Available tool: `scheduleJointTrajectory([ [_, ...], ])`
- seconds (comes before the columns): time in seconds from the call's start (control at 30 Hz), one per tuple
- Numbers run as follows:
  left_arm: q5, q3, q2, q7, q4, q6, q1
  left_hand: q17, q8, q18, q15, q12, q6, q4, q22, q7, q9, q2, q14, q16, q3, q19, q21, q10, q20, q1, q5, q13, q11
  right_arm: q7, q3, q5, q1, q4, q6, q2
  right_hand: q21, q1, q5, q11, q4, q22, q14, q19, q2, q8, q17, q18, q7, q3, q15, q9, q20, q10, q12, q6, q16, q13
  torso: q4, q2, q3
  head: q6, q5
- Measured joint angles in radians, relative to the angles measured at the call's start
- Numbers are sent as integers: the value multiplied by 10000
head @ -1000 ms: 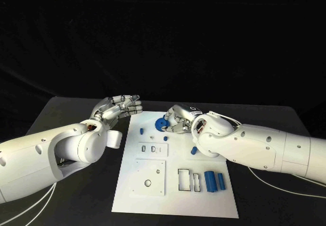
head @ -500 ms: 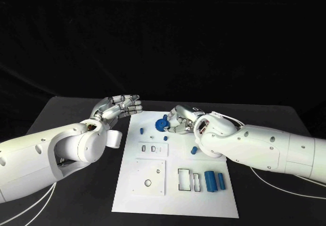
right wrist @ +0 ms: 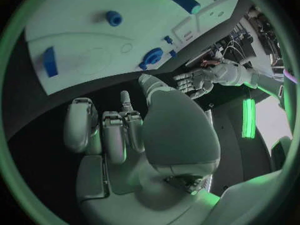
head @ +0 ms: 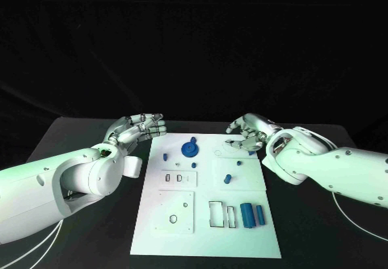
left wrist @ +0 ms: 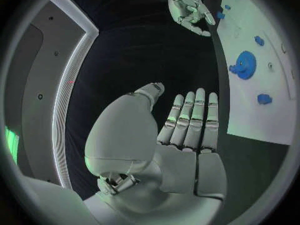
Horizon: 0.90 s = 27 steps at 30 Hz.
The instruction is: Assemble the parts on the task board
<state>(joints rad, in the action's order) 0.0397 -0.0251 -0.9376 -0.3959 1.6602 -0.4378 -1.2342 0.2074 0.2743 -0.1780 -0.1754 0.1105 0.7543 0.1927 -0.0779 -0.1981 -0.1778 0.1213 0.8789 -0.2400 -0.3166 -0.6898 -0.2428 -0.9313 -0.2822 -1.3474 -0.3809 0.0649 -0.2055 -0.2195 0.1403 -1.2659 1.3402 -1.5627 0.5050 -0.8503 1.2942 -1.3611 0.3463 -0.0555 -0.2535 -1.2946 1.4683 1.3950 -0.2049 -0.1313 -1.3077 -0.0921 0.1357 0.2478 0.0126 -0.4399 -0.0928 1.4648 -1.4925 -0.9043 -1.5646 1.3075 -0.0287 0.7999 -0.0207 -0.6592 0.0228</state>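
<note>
The white task board (head: 208, 232) lies mid-table. A blue gear (head: 190, 148) sits on its far left part, with nothing touching it. My right hand (head: 246, 133) hovers over the board's far right corner, empty, its fingers loosely bent and apart. My left hand (head: 139, 128) floats beside the board's far left edge, fingers straight, holding nothing. Small blue parts (head: 227, 179) lie mid-board, and two blue cylinders (head: 253, 215) lie at the near right. The left wrist view shows the gear (left wrist: 245, 65) and the right hand (left wrist: 190, 7). The right wrist view shows the gear (right wrist: 153, 57) and the board (right wrist: 81, 35).
Black table (head: 81, 134) surrounds the board. Rectangular slots (head: 220, 214) lie next to the cylinders, and a square plate (head: 176, 210) with a hole sits at the near left. Both white forearms flank the board.
My right hand has drawn away from the blue gear to the right. The gear stays on the board. The left hand has hardly moved.
</note>
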Motion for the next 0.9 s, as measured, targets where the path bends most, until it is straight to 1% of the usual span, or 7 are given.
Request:
scheduleJointTrajectory([
  [0.1, 0, 1, 22, -15, -5, 9, 0, 0, 0, 0, 0, -38, 0, -15, 3, 0, -3, 0, 0, 0, -15, 74, 0, 0, -1, 0, 0, 0, 0, 406, 4, 754, 43, 152, -125, -439, 0, -297, -2, 0, 207, 0, 0, 0, -195, 0, 0, 0, 0, 207, 0, 67, 0, 0, 0, 0, 0, 0, 41, -3, 21, 15, 20],
  [0.13, 0, 1, 29, -18, -8, 12, 0, 0, 0, 0, 0, -38, 0, -37, 10, 0, -5, 0, 0, 0, -37, 74, 0, 0, -1, 0, 0, 0, 0, 521, 7, 923, 49, 197, -173, -544, 0, -321, -2, 0, 234, 0, 0, 0, -218, 0, 0, 1, 0, 234, 0, 75, 0, 0, 0, 0, 0, 0, 54, -4, 27, 20, 24],
  [0.33, 0, 1, 86, -44, -33, 27, 0, -1, 0, 0, 0, -38, 0, -37, 10, 0, -11, 0, 0, 0, -37, 74, 38, 0, -1, 0, 0, 0, 0, 1177, 16, 1570, 63, 402, -519, -1135, 1, -344, -44, 0, 245, 0, 0, 0, -242, 0, 1, 1, 40, 245, 0, 109, 0, 0, 37, 40, 0, 0, 104, -17, 94, 27, 39],
  [0.43, 0, 1, 101, -58, -61, 31, 0, -1, 0, -1, 0, -38, 0, -37, 10, 0, -11, 0, 0, 0, -37, 74, 38, 0, -1, 0, 0, 0, 0, 1377, 19, 1635, 56, 504, -653, -1265, -47, -386, -97, 0, 272, 0, 0, -1, -285, 0, 1, 0, 40, 273, 0, 129, -1, 0, 37, 40, 0, -1, 118, -24, 129, 35, 55],
  [0.6, 1, 1, 134, -79, -98, 35, 0, -2, 0, -1, -37, -38, 0, -37, 9, 0, -10, 0, -37, 0, -37, 73, 38, 0, -1, 0, 0, 0, 0, 1609, 31, 1609, 20, 683, -853, -1363, -47, -435, -269, 0, 315, -1, 0, -1, -335, 0, 2, 1, 76, 315, 0, 159, -1, 0, 79, 76, 0, -1, 126, -36, 174, 35, 78],
  [0.73, 1, 1, 145, -92, -115, 37, 0, -2, 0, -1, -37, -38, 0, -37, 9, 0, -10, 0, -37, 0, -37, 73, 38, 0, -1, 0, 0, 0, 0, 1717, 39, 1545, -36, 828, -990, -1367, -47, -435, -329, 0, 315, -1, 0, -1, -335, 0, 2, 1, 76, 315, 0, 170, -1, 0, 79, 76, 0, -1, 128, -39, 185, 35, 80],
  [0.9, 1, 1, 151, -104, -131, 37, 2, 7, 0, -1, -37, -37, 0, -37, 18, 0, -10, 0, -37, 0, -37, 73, 38, 0, -2, 0, 0, 0, 0, 1793, 57, 1470, -120, 927, -1169, -1361, -47, -435, -329, 0, 315, -1, 0, -1, -334, 0, 2, 0, 110, 315, 0, 170, -1, 0, 79, 111, 0, -1, 142, -40, 185, 50, 65],
])
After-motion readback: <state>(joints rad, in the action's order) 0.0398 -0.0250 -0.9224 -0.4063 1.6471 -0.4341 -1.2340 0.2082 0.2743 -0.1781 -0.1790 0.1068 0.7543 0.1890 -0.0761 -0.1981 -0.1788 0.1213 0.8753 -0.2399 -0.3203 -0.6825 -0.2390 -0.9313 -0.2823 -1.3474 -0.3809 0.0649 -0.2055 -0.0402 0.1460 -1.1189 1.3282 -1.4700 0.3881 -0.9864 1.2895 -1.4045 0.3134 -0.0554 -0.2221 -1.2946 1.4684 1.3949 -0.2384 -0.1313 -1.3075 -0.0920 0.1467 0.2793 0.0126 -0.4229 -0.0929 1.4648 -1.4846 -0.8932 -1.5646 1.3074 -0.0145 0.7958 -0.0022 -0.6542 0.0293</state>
